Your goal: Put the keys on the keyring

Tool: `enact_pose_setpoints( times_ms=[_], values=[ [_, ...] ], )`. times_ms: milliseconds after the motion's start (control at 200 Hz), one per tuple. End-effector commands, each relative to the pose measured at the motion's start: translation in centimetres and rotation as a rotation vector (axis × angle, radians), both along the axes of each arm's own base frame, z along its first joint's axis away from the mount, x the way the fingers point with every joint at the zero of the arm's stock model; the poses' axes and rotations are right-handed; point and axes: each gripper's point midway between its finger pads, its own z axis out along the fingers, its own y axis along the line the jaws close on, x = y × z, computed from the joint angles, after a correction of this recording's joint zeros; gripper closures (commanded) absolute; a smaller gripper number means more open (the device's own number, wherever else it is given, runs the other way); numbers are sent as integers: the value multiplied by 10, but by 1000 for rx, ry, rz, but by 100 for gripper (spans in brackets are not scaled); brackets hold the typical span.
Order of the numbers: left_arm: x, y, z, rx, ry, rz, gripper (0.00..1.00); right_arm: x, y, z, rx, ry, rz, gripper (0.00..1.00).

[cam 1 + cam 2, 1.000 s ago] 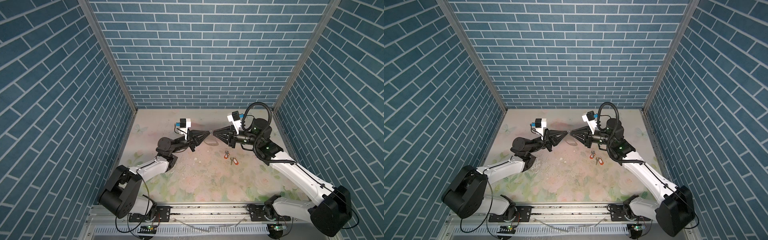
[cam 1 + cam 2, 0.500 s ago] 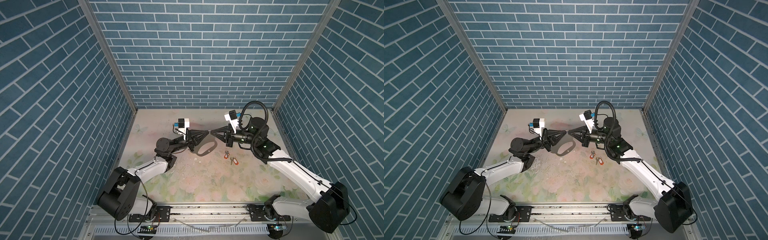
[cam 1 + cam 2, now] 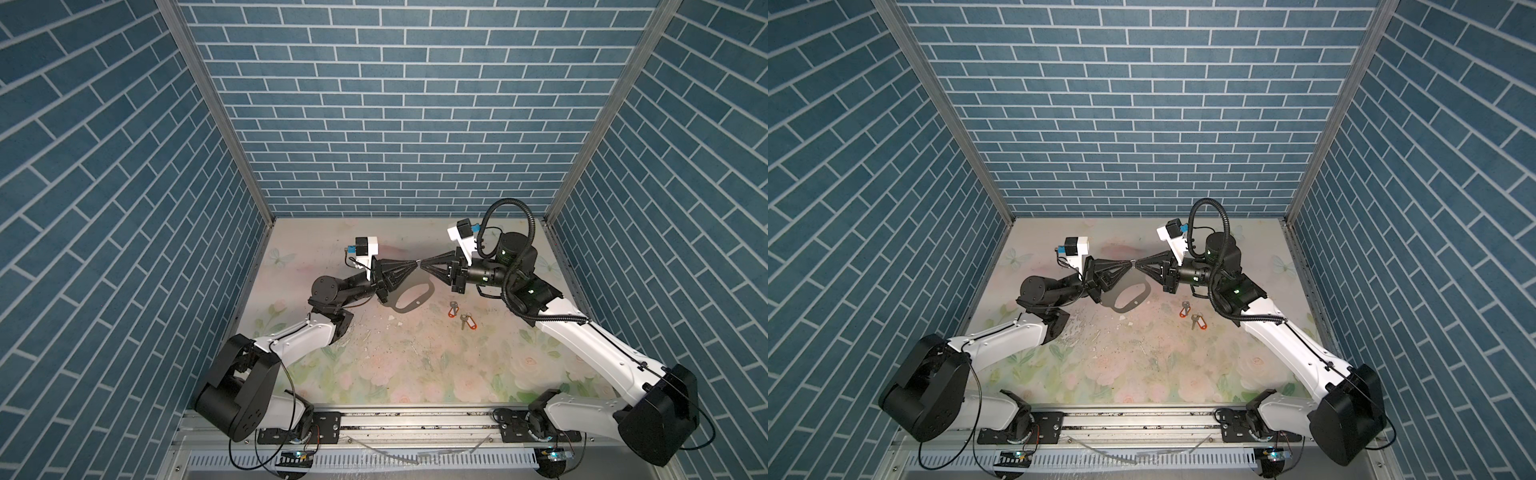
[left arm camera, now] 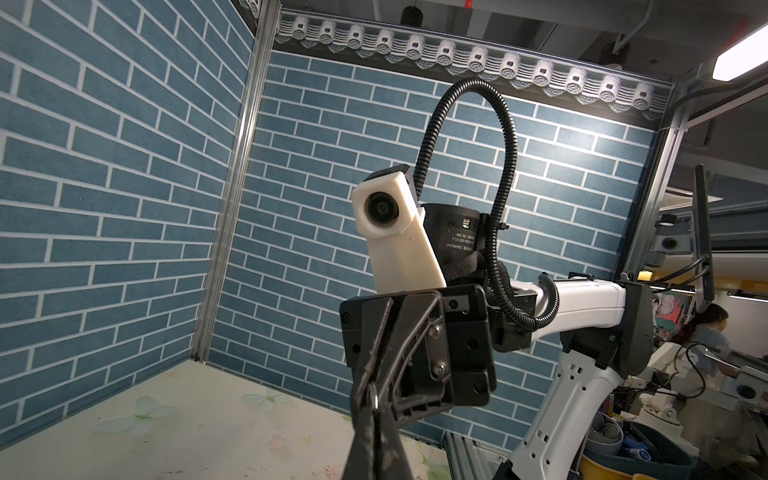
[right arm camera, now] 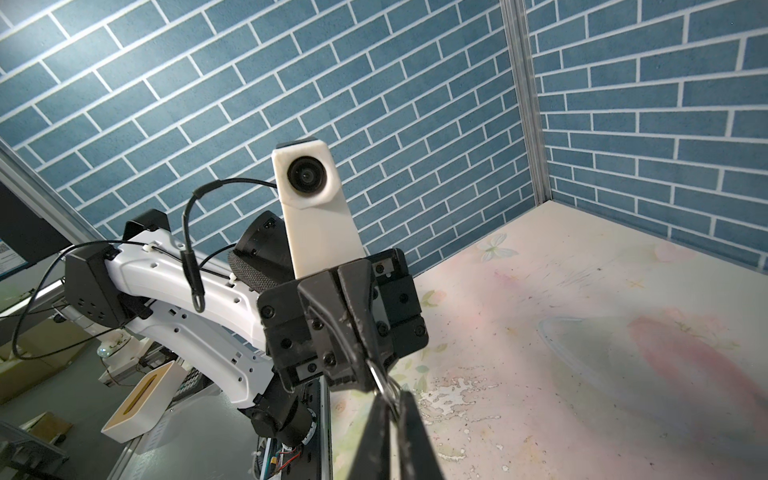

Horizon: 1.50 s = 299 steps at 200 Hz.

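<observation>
Silver metal shows where the two arms meet. The left gripper (image 3: 415, 262) and the right gripper (image 3: 423, 263) point at each other tip to tip above the far half of the worktop (image 3: 415, 374), and between the tips we see a small silver ring (image 5: 384, 380). In the right wrist view the left fingers (image 5: 353, 320) are pressed together and pinch that ring at their very tips. The right fingers (image 5: 374, 440) stand almost together with a thin slit between them, and the ring's edge reaches into the slit. We cannot tell whether they truly clamp it. The left wrist view gives the same meeting from the opposite side, with the ring (image 4: 372, 395) at the tips of the right fingers (image 4: 388, 332). In both top views the grippers' shadow shows as a dark oval loop just under the meeting tips, its left end running beneath the left fingers. The keyring itself is held clear of the worktop. The keys (image 3: 453, 310) (image 3: 1185, 311) lie flat on the pale floral worktop to the right of the loop and apart from it. The two sit close beside each other with their orange-red tags showing, and neither gripper touches them.
</observation>
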Motion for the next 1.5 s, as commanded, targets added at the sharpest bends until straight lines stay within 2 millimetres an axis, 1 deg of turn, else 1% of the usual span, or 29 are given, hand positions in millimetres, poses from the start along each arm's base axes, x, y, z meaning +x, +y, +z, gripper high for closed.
enact_pose_setpoints(
  times_ms=[0,75,160,305,375,385,410,475,560,615,630,720,885,1000,1065,1220,1350,1490],
  values=[
    [-8,3,3,-6,-36,-8,100,-7,0,20,-3,-64,0,80],
    [-6,2,1,5,-20,1,100,-4,-4,17,-27,-72,-30,75],
    [-2,1,-3,27,1,14,100,-4,-5,14,-47,-70,-43,73],
    [8,1,-9,71,43,66,100,-1,-9,-1,-95,-55,-74,70],
    [20,0,-18,142,103,122,100,4,-12,-10,-131,-47,-111,70],
    [22,0,-23,162,121,132,100,4,-13,-12,-137,-46,-116,70],
    [27,0,-21,190,132,155,100,6,-14,-14,-147,-47,-130,70],
    [37,3,-32,283,188,219,100,9,-18,-20,-171,-43,-162,70],
    [44,6,-42,389,246,267,100,13,-22,-25,-194,-43,-197,70],
    [45,8,-50,456,288,280,100,15,-24,-28,-207,-39,-211,70],
    [45,8,-46,462,284,284,100,15,-24,-28,-210,-40,-212,70],
    [45,10,-56,559,335,289,100,16,-25,-32,-225,-41,-219,70],
    [38,17,-72,736,412,287,100,15,-28,-36,-256,-61,-224,71],
    [30,18,-79,837,449,255,100,12,-29,-38,-272,-86,-205,74],
    [23,15,-83,895,458,214,100,7,-27,-42,-281,-108,-165,75],
    [-2,6,-102,1087,440,112,100,-6,-18,-52,-273,-145,-39,77],
    [-18,1,-107,1211,397,52,100,-15,-15,-62,-268,-140,60,77],
    [-31,-5,-104,1252,362,-14,100,-22,-16,-71,-246,-107,118,78]
  ],
)
